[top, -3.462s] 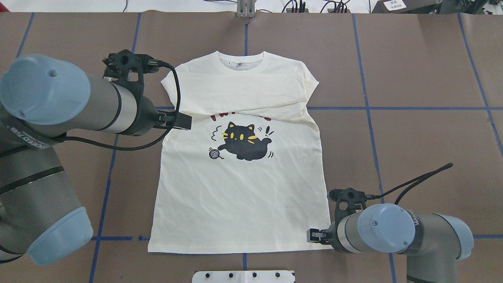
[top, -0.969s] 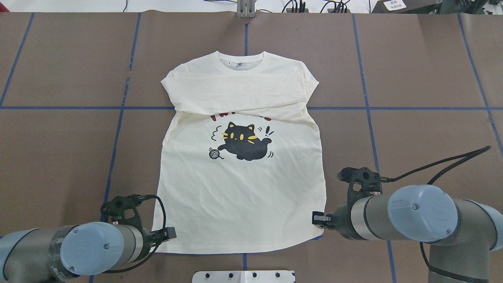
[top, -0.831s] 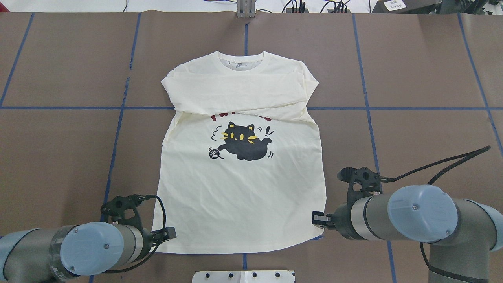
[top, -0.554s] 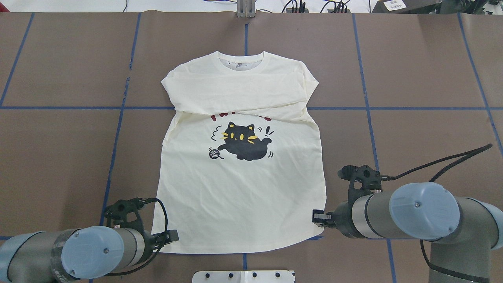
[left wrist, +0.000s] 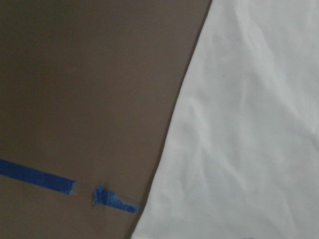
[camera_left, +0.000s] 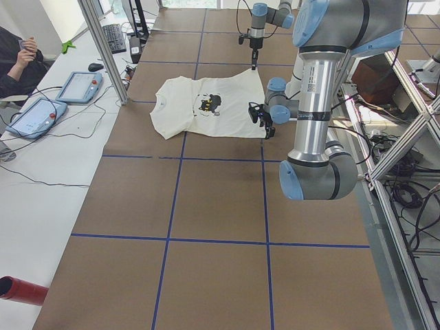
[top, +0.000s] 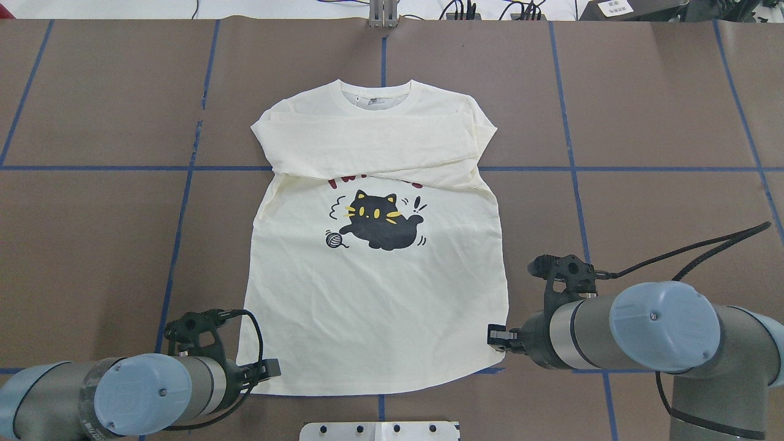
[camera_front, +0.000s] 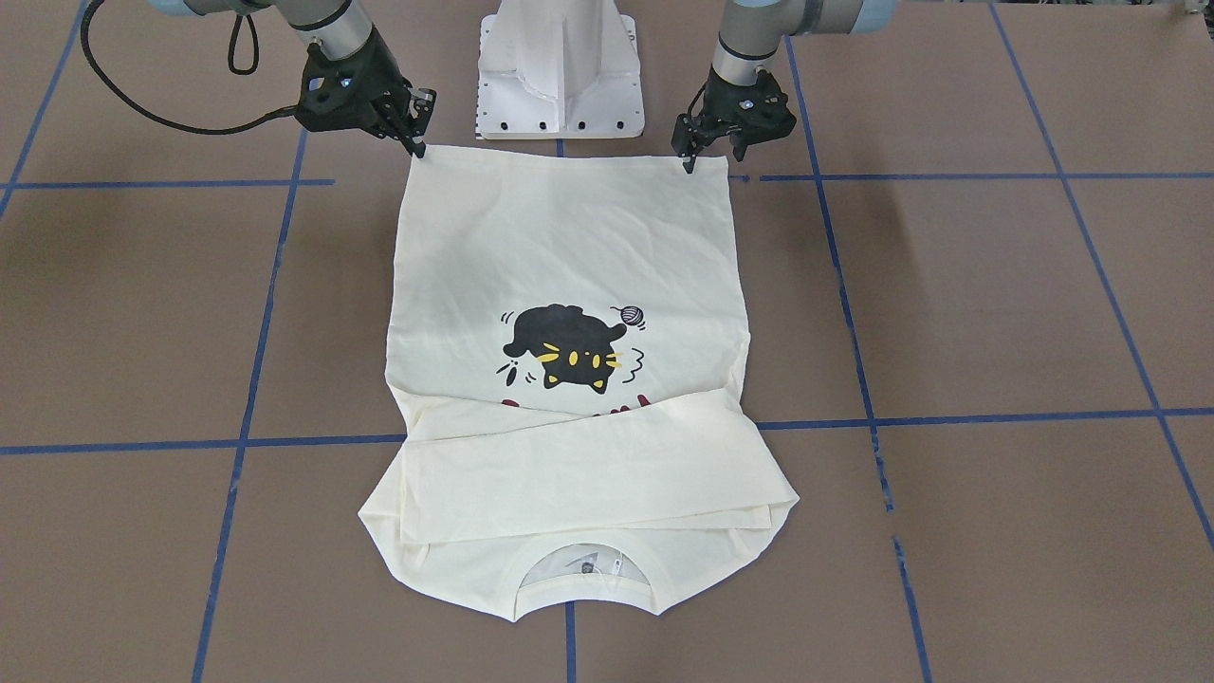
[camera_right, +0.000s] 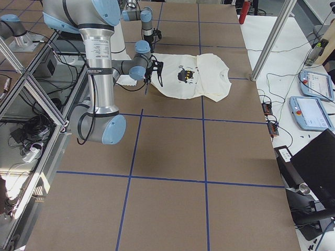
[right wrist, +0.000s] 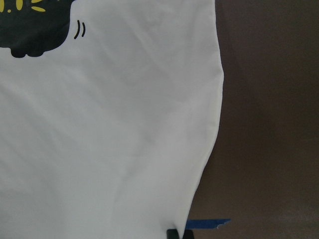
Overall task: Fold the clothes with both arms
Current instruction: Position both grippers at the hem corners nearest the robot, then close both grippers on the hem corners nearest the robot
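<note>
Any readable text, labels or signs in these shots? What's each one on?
"!" – black print on the shirt, beside the cat.
Red lettering above the cat: mostly covered by the folded sleeve, unreadable.
Neck tag: too small.
Sticker on the left arm: blurred.
White label beyond the table: too small.

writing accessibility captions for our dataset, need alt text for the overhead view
A cream T-shirt with a black cat print lies face up on a brown table gridded with blue tape, sleeves folded across the chest and collar away from the robot. The left gripper sits at the hem's left corner and the right gripper at its right corner.
</note>
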